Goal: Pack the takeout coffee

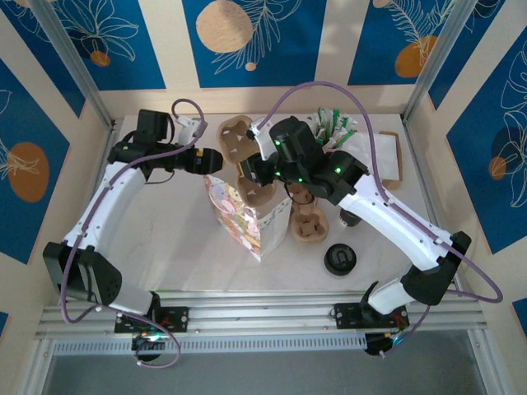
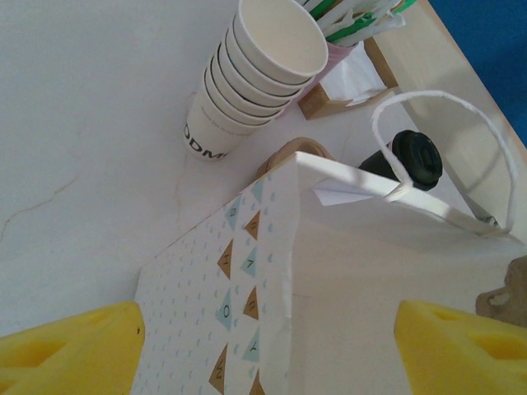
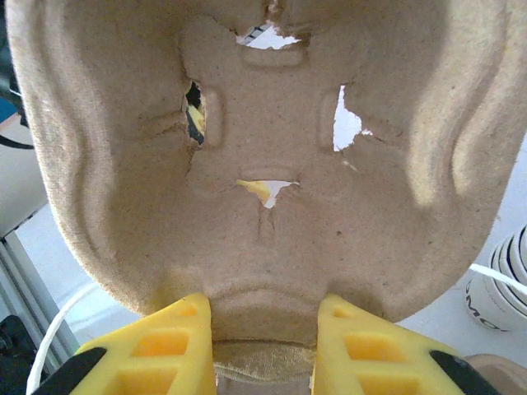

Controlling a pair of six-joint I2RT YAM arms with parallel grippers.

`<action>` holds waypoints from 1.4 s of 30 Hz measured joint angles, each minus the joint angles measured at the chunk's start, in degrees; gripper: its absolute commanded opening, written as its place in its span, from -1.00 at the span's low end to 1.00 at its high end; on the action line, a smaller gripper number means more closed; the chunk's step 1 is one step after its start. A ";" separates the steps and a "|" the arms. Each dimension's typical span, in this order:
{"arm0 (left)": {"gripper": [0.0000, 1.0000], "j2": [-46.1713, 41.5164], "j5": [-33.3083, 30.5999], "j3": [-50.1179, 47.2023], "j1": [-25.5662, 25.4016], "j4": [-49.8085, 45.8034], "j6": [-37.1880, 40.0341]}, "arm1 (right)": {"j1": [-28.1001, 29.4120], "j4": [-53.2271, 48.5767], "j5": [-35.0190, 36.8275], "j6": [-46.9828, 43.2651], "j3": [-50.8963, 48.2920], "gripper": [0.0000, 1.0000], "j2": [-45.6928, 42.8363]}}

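Observation:
My right gripper (image 3: pixel 263 337) is shut on the edge of a brown pulp cup carrier (image 3: pixel 272 164), which it holds over the mouth of the patterned paper bag (image 1: pixel 245 220). My left gripper (image 2: pixel 268 354) is open, and its yellow fingers (image 2: pixel 74 350) straddle the bag's upper corner (image 2: pixel 272 247) without pinching it. In the top view it sits at the bag's left rim (image 1: pixel 210 161). A black-lidded thing (image 2: pixel 416 156) shows beyond the bag's handle. It may be the takeout coffee, whose body is in shadow. A dark-topped thing (image 1: pixel 349 219) lies half hidden under my right forearm.
A stack of lidless cream cups (image 2: pixel 247 82) stands beside a box of straws and napkins (image 2: pixel 354 62). Another pulp carrier lies at the right of the bag (image 1: pixel 310 227). A pile of black lids (image 1: pixel 340 259) sits near the front.

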 measured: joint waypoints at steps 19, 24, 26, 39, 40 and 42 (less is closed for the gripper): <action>0.60 -0.02 -0.09 -1.51 0.00 0.42 0.00 | -2.84 5.75 -6.29 4.85 -2.64 -0.45 -3.82; 0.60 -0.20 -0.20 -2.08 0.00 1.29 0.02 | -2.71 5.66 -7.34 3.74 -3.61 -0.46 -3.26; 0.60 -0.35 -0.50 -2.32 0.00 1.29 0.02 | -2.54 5.55 -7.28 2.86 -3.61 -0.47 -2.67; 0.56 -0.44 -3.76 -3.37 0.00 1.53 1.09 | -0.81 0.90 -4.24 -0.92 -3.37 -0.48 0.48; 0.56 -0.44 -3.93 -3.39 0.00 1.60 1.09 | -0.79 0.48 -3.85 -1.01 -3.23 -0.48 0.50; 0.56 -0.44 -4.39 -3.48 0.00 1.68 1.11 | -0.66 -0.61 -2.97 -1.38 -2.97 -0.48 0.50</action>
